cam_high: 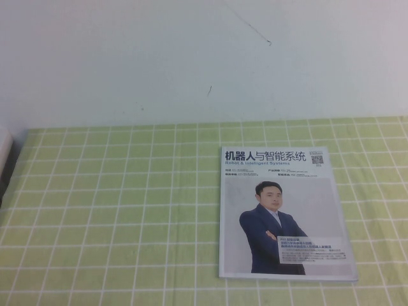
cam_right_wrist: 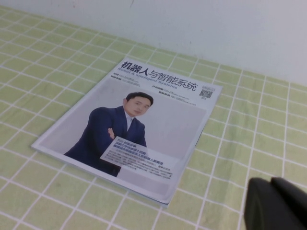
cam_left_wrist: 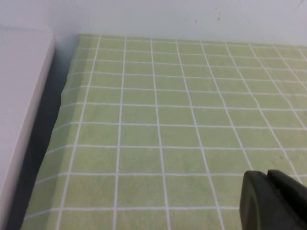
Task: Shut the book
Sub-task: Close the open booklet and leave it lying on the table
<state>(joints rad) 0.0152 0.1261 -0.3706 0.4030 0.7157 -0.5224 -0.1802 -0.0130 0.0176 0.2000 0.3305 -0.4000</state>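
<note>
A magazine lies closed and flat on the green checked cloth, right of centre, its cover showing a man in a dark suit under a Chinese title. The right wrist view shows the same magazine face up, a short way ahead of my right gripper. That gripper's two dark fingers are pressed together with nothing between them. My left gripper hangs over bare cloth, also shut and empty, with no magazine in its view. Neither arm appears in the high view.
A white flat object borders the cloth's left edge, with a dark gap beside it, and shows as a sliver in the high view. A pale wall rises behind the table.
</note>
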